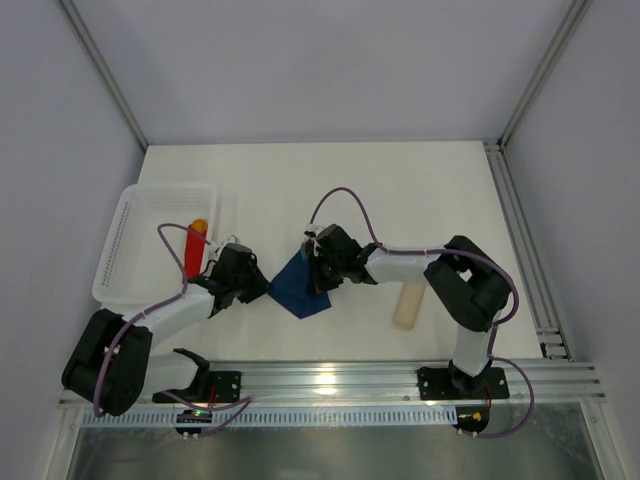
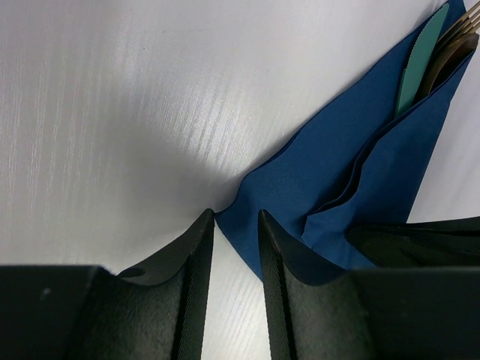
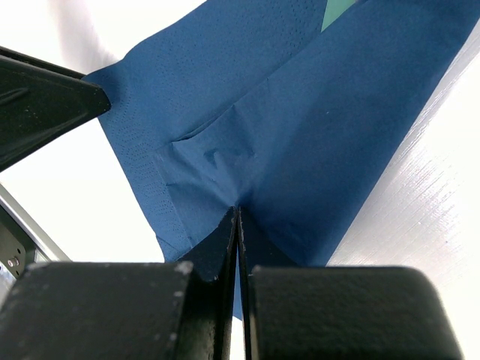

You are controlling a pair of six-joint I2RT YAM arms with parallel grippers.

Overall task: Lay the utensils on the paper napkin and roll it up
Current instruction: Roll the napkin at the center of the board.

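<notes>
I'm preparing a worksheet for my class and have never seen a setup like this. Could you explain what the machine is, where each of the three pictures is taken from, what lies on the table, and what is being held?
Two black-and-white robot arms are bolted at the near edge of a white table. The wide picture looks down from above; the other two come from cameras on each wrist. The right gripper is shut on a thin navy-blue paper napkin, pinching a fold. The left gripper has its jaws apart astride the napkin's corner, not clamped. Slim copper-brown and teal utensils poke out of the napkin's folds. Also there: a white perforated plastic basket holding a red block with an orange tip, and a pale beige rounded bar lying to the right.
</notes>
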